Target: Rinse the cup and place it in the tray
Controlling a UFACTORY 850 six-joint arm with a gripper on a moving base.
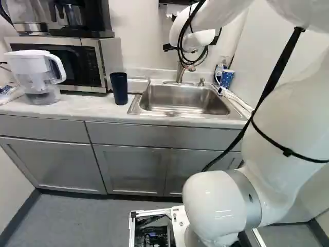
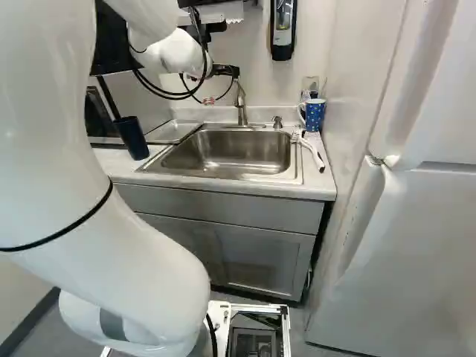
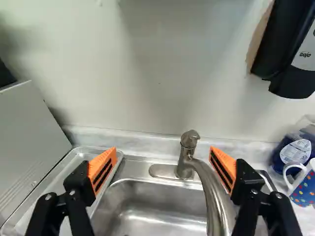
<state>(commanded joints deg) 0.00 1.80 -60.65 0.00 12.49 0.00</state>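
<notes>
We log a microwave [image 1: 97, 56] on the surface [image 1: 77, 109] | black appliance [image 1: 85, 24] atop it | white-topped clear pitcher [image 1: 36, 69] in front | grey cabinets [image 1: 131, 167] below | black dispenser [image 2: 282, 31] on the wall [image 2: 249, 44] | in our right base view, white-handled brush [image 2: 315, 154] on the surface, white fridge [image 2: 409, 253] at right | in our wrist view, blue-liquid bottle [image 3: 291, 147]

Pincer [image 2: 225, 71] spread wide, orange pads [image 3: 102, 169] well apart. Faucet [image 3: 186, 167] between and ahead, spout over sink [image 3: 142, 211]. Metal tray [image 3: 49, 191] beside sink. Dotted mug [image 3: 304, 191] near bottle [image 3: 294, 151]. Black dispenser [image 3: 283, 59] on wall [image 3: 147, 78].
</notes>
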